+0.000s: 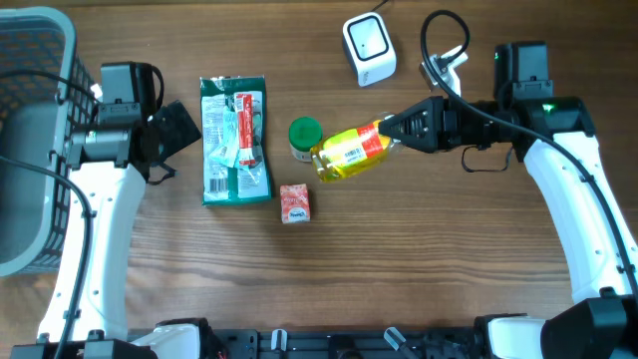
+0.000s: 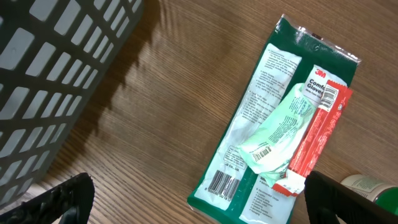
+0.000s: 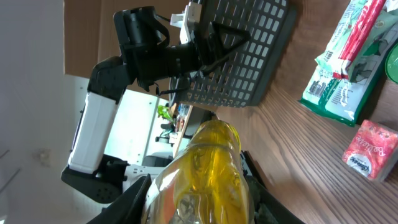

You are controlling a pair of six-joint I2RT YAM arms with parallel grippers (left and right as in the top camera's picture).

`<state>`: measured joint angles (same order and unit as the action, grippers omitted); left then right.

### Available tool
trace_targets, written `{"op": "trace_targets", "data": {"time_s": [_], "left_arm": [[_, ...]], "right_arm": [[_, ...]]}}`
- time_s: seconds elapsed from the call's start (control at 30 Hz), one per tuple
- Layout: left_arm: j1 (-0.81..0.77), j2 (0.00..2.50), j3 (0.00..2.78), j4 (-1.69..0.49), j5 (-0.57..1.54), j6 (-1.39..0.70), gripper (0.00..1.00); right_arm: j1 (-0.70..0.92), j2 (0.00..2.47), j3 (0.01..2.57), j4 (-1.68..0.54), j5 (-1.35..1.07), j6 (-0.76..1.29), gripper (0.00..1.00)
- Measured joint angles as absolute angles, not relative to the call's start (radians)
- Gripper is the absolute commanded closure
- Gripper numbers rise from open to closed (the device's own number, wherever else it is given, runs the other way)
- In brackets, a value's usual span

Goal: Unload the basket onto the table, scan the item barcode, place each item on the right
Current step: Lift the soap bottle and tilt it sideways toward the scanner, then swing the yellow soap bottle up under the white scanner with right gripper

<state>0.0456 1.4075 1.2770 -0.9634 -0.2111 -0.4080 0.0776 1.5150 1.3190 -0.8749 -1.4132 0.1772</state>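
Overhead view: yellow bottle (image 1: 351, 152) lies sideways in the right gripper (image 1: 397, 130), jaws part-closed on what looks like its neck/shoulder end. The body sticks out toward the table's (image 1: 449, 259) centre, just beside a green-lidded jar (image 1: 304, 136). White label w/ barcode faces up. The scanner (image 1: 369, 48) sits near, toward the far edge, not yet facing the code by the look of it.

Handling, my guess: clear plastic full of yellow liquid, so fairly heavy for its size, smooth and a bit slippery, walls prob. give under a squeeze. Held at one end, the weight levers down and liquid may slosh, so tilt slow. A hold nearer mid-body would be steadier but could cover the label.

Left gripper (image 1: 177, 132) is spread wide w/ nothing in it, near the green glove pack (image 1: 235, 140). Small red box (image 1: 294, 202) lies apart; basket (image 1: 60, 40) at far left.
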Motion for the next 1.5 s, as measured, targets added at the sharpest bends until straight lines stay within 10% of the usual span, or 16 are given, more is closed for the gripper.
{"op": "trace_targets", "data": {"time_s": [0.83, 1.5], "left_arm": [[0.046, 1.407, 1.277, -0.963, -0.211, -0.408, 0.00], [0.046, 1.407, 1.277, -0.963, -0.211, -0.408, 0.00]], "right_arm": [[0.130, 1.515, 1.319, -0.935, -1.249, 0.177, 0.71], [0.130, 1.515, 1.328, -1.041, -0.494, 0.178, 0.82]]}}
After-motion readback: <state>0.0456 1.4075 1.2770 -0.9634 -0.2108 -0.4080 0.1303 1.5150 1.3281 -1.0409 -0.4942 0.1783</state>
